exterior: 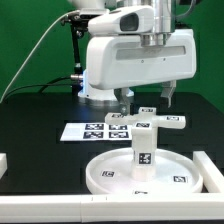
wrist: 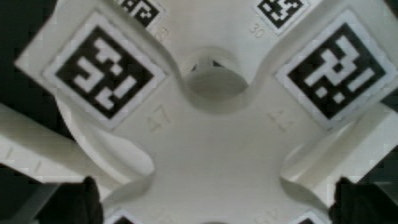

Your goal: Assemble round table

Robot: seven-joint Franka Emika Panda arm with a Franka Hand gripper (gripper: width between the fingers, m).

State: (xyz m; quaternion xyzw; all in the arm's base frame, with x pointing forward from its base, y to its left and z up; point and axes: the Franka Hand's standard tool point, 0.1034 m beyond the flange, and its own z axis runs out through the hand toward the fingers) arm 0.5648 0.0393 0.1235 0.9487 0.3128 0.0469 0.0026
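The round table's large rimmed disc (exterior: 100,176) lies flat at the front of the black table. Its short thick leg (exterior: 143,152) stands upright in the middle of the disc, with a tag facing the camera. The small cross-shaped foot (exterior: 152,122) sits on top of the leg. My gripper (exterior: 146,100) hangs open just above the foot, one finger on each side. In the wrist view the tagged foot (wrist: 169,130) fills the picture, with a smooth, solid centre. My gripper (wrist: 217,205) has dark fingertips (wrist: 71,200) wide apart, gripping nothing.
The marker board (exterior: 92,130) lies flat behind the disc, toward the exterior view's left. White blocks stand at the left edge (exterior: 4,163) and beside the disc on the right (exterior: 206,163). A white bar (exterior: 60,208) runs along the front.
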